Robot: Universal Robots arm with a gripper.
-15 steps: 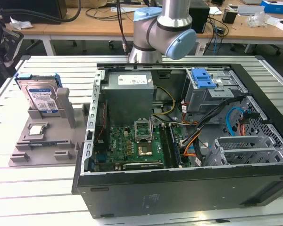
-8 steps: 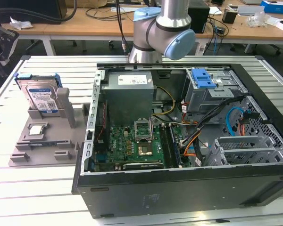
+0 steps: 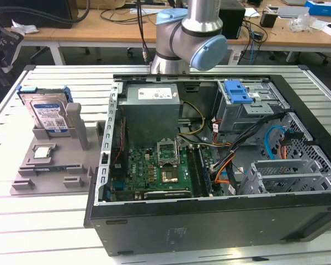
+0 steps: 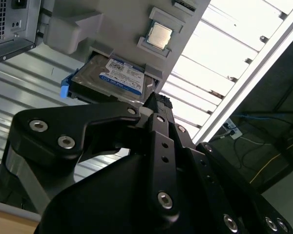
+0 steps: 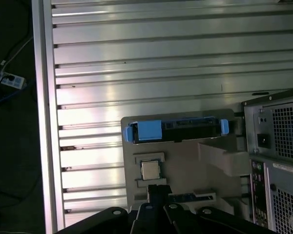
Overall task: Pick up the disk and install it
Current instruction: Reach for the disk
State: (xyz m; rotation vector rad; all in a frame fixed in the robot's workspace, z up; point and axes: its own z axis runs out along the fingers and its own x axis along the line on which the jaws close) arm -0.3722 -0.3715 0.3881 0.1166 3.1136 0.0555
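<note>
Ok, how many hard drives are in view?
1. The hard drive stands in the grey holder, exterior view's left of the computer case; its cage may hide others.

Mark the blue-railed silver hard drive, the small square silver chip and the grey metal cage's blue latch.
silver hard drive (image 3: 48, 116), exterior view, on its label.
square silver chip (image 4: 159, 34), second wrist view, on its centre.
blue latch (image 3: 237, 93), exterior view, on its middle.

Free room overhead, clutter inside

The blue-railed silver hard drive (image 3: 46, 113) stands on edge in a grey plastic fixture (image 3: 55, 165) near the slatted aluminium worktop's (image 3: 38, 215) edge at the exterior view's left, open above, with a grey upright post (image 3: 76, 124) just beside it. Inside the open black computer case (image 3: 209, 226), black and orange cables (image 3: 248, 138) cross close to the grey metal cage (image 3: 254, 113).
</note>
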